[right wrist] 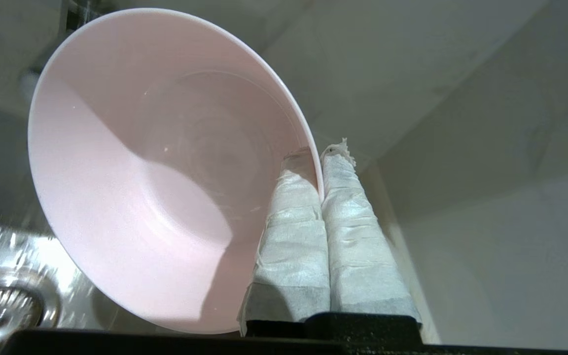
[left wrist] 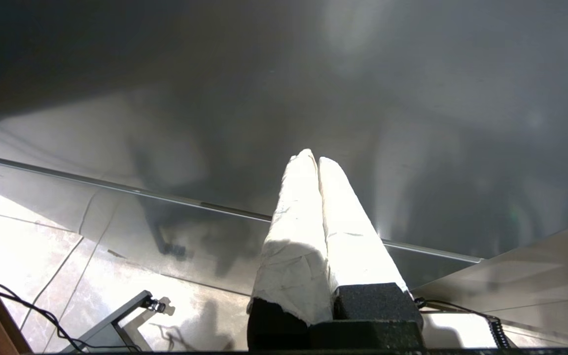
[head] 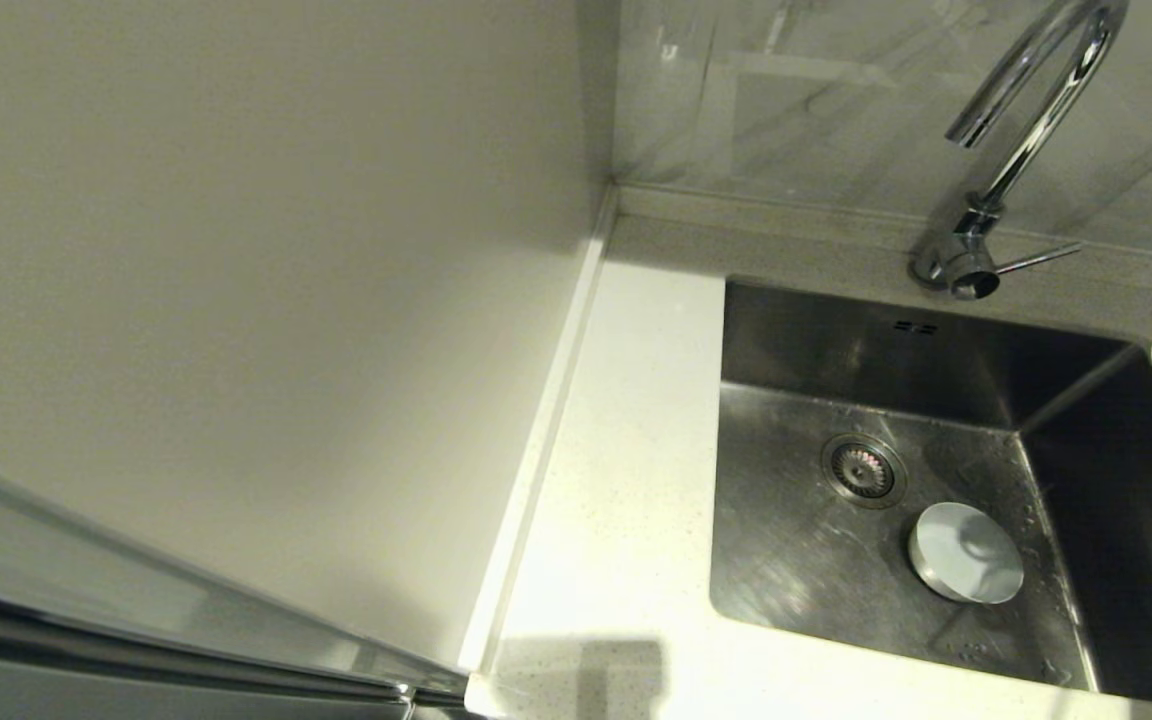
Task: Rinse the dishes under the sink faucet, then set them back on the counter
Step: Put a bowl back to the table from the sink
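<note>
While the right pincer [right wrist: 321, 170] clamps the pink bowl's [right wrist: 165, 162] rim, keep it tilted over the sink [head: 806, 560], left pincer [left wrist: 313, 162] closed, idle

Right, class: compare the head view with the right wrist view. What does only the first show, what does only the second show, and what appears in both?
Only the head view shows the counter and a pale bowl lying on the sink floor near the drain. Only the right wrist view shows the right gripper, its wrapped fingers shut on the pink bowl's rim, and the inside of that bowl. Both show the pink bowl, the faucet, the sink and its drain strainer.
</note>
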